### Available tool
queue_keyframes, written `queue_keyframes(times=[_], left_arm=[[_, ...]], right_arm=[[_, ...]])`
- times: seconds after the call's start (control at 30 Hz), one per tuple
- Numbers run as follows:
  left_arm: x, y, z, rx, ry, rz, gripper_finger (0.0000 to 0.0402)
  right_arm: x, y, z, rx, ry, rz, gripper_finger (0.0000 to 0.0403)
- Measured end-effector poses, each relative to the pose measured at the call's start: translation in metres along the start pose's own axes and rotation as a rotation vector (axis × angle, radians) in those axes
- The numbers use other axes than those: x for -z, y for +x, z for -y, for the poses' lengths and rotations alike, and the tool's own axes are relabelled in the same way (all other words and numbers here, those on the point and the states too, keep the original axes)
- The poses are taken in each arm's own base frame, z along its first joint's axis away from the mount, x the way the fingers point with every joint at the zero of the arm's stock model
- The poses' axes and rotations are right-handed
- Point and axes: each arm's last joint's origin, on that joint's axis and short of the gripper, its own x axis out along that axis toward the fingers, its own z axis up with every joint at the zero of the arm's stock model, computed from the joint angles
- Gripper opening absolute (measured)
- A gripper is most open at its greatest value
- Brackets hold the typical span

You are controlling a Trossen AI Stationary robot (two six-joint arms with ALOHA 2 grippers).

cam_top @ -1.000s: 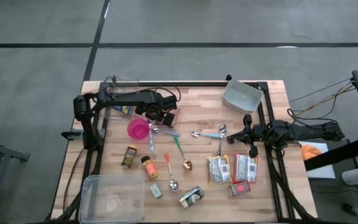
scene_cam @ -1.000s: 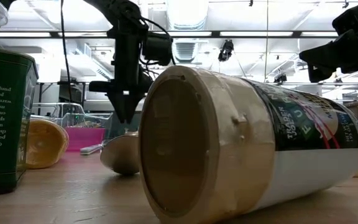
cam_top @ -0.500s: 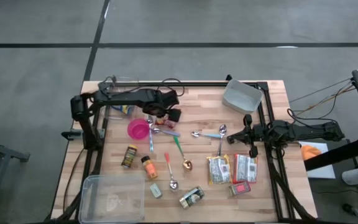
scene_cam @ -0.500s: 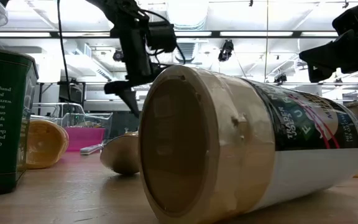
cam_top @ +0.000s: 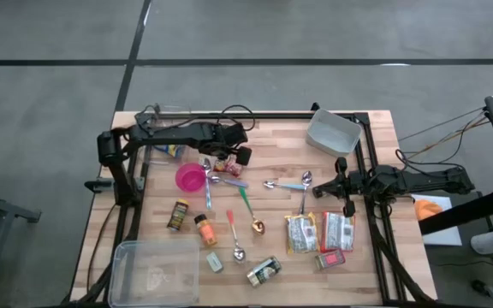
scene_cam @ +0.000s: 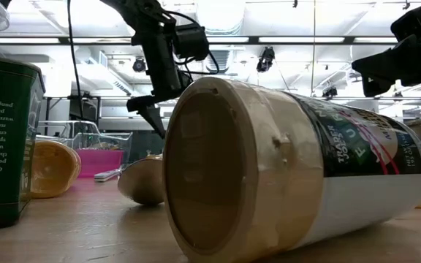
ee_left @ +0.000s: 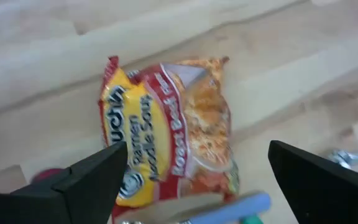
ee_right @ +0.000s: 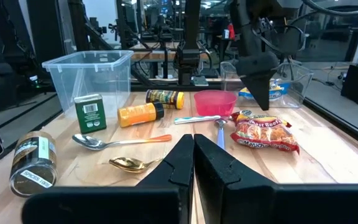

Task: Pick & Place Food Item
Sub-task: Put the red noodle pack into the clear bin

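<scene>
- High view: left claw (cam_top: 227, 158) hovers above the ramen packet (cam_top: 226, 165) at the far-left part of the desk (cam_top: 375, 128), beside the pink bowl (cam_top: 191, 178). Right claw (cam_top: 342, 182) waits at the right edge. Count: about six spoons, two clear bins, three flat food packs near the right arm, about four small spice jars.
- Low view: left claw hangs above the desk, jaws spread; a large tipped jar (scene_cam: 283, 175) fills the foreground, a green tin (scene_cam: 2, 139) at left.
- Left wrist view: jaws wide, empty; one ramen packet (ee_left: 166, 140) lies flat between them. Judgement: to grasp well, descend centred and pinch across the narrow width, clear of the blue spoon handle (ee_left: 229, 208).
- Right wrist view: right claw (ee_right: 193, 158) fully closed, holding nothing; the packet (ee_right: 263, 134) lies under the left claw.
</scene>
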Motion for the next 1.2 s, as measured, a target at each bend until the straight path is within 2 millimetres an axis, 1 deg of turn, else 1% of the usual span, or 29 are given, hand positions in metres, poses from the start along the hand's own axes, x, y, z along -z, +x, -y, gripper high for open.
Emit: queue_keyframes(times=[0.17,0.3,0.53,0.67,0.83,1.07,1.13,1.2], left_arm=[[0.007,0.018,-0.004,-0.053,0.011,-0.035,0.0373],[0.014,0.031,-0.009,-0.053,-0.012,-0.058,0.0371],[0.014,0.039,-0.02,-0.08,-0.036,-0.07,0.0371],[0.009,0.043,-0.028,-0.084,-0.065,-0.087,0.0371],[0.007,0.051,-0.033,-0.015,-0.097,-0.101,0.0371],[0.011,0.063,-0.038,0.091,-0.153,-0.138,0.037],[0.01,0.063,-0.037,0.11,-0.156,-0.139,0.0367],[0.01,0.063,-0.036,0.123,-0.156,-0.139,0.0355]], right_arm=[[0.0,0.0,0.0,0.0,0.0,0.0,0.001],[0.0,0.0,0.0,0.0,0.0,0.0,0.001],[0.0,0.0,0.0,0.0,0.0,0.0,0.001],[0.0,0.0,0.0,0.0,0.0,0.0,0.001],[0.0,0.0,0.0,0.0,0.0,0.0,0.001],[0.0,0.0,0.0,0.0,0.0,0.0,0.001],[0.0,0.0,0.0,0.0,0.0,0.0,0.001],[0.0,0.0,0.0,0.0,0.0,0.0,0.001]])
